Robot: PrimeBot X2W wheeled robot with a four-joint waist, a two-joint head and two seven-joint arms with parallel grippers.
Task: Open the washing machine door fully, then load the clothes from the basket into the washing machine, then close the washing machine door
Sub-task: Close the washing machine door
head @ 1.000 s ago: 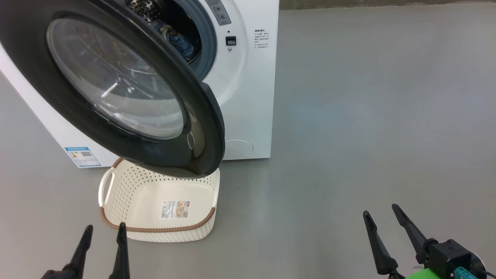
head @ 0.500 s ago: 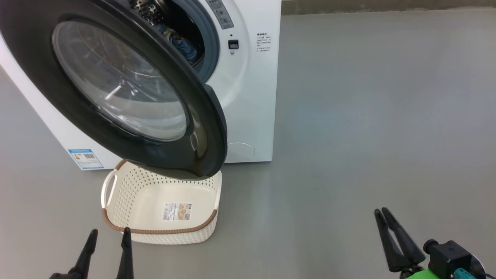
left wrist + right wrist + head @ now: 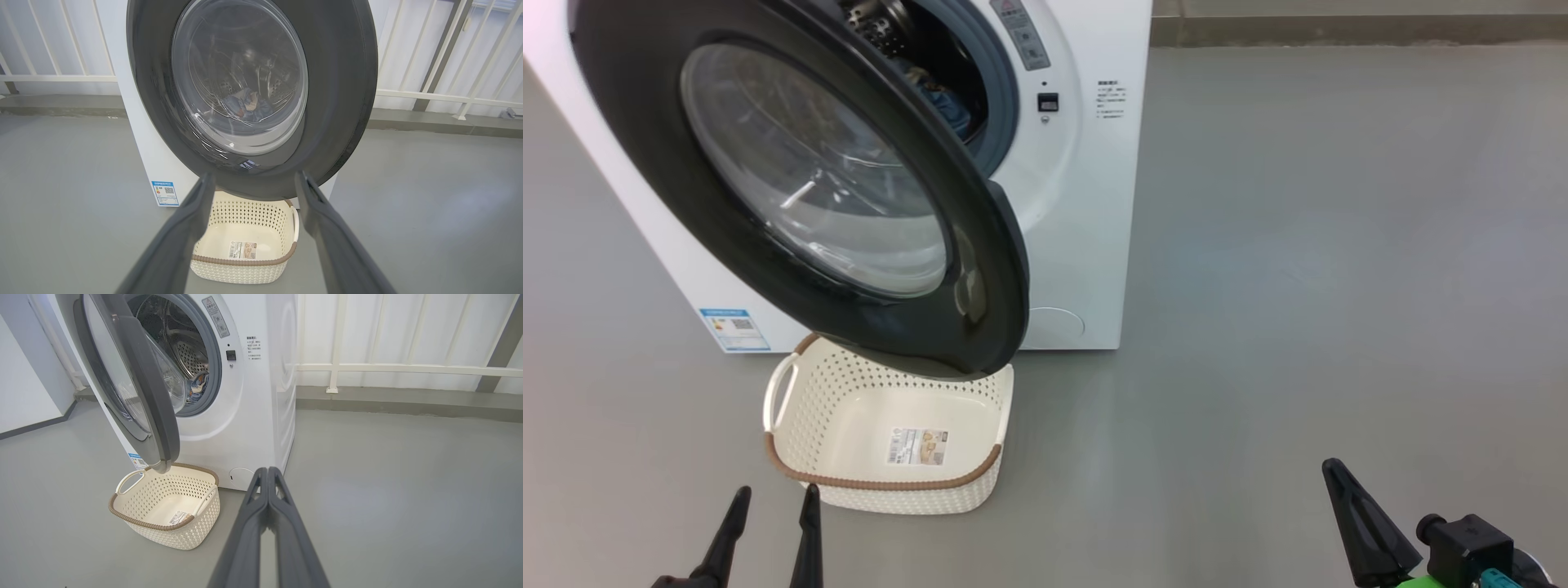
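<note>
The white washing machine [image 3: 1086, 204] stands with its black-rimmed door [image 3: 800, 180] swung open toward me, over the far edge of the basket [image 3: 890, 482]. The cream basket sits on the floor with only a label sticker on its bottom. Blue clothes [image 3: 943, 98] lie inside the drum, also seen through the door glass as clothes [image 3: 247, 107] and past the door's edge as clothes [image 3: 199, 381]. My left gripper [image 3: 774, 500] is open, low at the left, just in front of the basket. My right gripper [image 3: 1331, 467] is shut on nothing, low at the right over bare floor.
Grey floor [image 3: 1323, 245] spreads wide to the right of the machine. A white railing [image 3: 408, 369] and a low kerb run behind it. A blue energy sticker [image 3: 735, 329] marks the machine's lower front.
My right gripper's fingers have closed together. The whole picture has shifted right and down, so the camera moved; the door, basket and machine keep their places relative to each other.
</note>
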